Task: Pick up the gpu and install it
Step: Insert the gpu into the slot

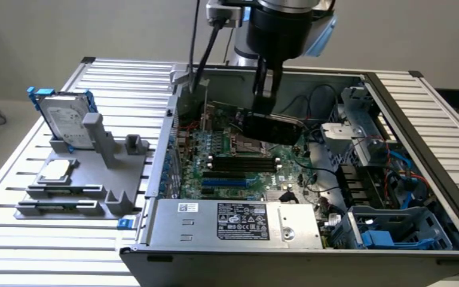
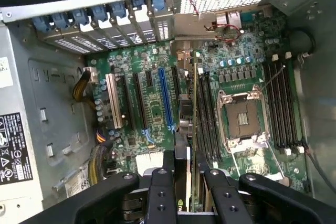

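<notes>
The gpu (image 1: 271, 128) hangs inside the open computer case, above the green motherboard (image 1: 229, 156). Its black shroud faces the exterior camera, and its green board runs back toward the case's rear wall. My gripper (image 1: 263, 103) comes down from above and is shut on the card's upper edge. In the wrist view the gpu (image 2: 193, 109) shows edge-on as a thin strip between my two black fingers (image 2: 161, 192), with my gripper (image 2: 190, 184) closed around it. The card hovers over the motherboard (image 2: 152, 116), beside the long blue slot (image 2: 166, 98) and the memory slots.
A silver hard drive with blue rails (image 1: 64, 118) and a small processor chip (image 1: 55, 171) sit on a grey fixture (image 1: 102, 156) to the case's left in the exterior view. The power supply (image 1: 238, 222), a drive cage (image 1: 397, 230) and cables (image 1: 389, 173) crowd the case. The open CPU socket (image 2: 242, 119) lies nearby.
</notes>
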{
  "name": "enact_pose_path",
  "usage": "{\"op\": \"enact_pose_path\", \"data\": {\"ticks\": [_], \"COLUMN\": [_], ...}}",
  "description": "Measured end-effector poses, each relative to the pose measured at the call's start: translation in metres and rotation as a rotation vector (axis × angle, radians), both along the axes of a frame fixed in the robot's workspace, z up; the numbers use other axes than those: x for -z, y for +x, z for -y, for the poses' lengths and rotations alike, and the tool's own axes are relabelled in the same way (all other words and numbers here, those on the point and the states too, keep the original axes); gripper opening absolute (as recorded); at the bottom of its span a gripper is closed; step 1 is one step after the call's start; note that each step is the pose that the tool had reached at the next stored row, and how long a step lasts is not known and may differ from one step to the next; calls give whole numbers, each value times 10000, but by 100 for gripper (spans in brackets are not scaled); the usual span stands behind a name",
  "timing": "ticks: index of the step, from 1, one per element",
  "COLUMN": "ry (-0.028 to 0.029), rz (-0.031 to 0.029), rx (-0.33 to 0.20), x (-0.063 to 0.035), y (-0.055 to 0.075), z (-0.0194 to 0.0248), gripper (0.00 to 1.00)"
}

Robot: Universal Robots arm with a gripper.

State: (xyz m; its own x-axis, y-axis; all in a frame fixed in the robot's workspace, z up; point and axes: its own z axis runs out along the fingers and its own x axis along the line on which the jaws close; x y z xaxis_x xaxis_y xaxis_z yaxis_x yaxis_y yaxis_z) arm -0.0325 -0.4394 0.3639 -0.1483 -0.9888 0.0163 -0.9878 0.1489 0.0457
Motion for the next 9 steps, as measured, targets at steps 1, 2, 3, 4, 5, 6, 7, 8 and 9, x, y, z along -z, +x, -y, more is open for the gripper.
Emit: {"op": "enact_pose_path", "data": {"ticks": [1, 2, 3, 4, 5, 6, 7, 8, 9], "ry": [1, 2, 5, 7, 11, 11, 11, 12, 12], "rz": [1, 0, 0, 0, 1, 0, 0, 1, 1], "rx": [-180, -354, -505, -641, -755, -821, -847, -864, -880], "x": [16, 32, 50, 68, 86, 105, 123, 141, 159], "y": [0, 0, -2, -4, -9, -27, -57, -92, -127], "z": [0, 0, 0, 0, 0, 0, 0, 0, 0], "gripper": [26, 26, 26, 26, 26, 26, 26, 26, 26]}}
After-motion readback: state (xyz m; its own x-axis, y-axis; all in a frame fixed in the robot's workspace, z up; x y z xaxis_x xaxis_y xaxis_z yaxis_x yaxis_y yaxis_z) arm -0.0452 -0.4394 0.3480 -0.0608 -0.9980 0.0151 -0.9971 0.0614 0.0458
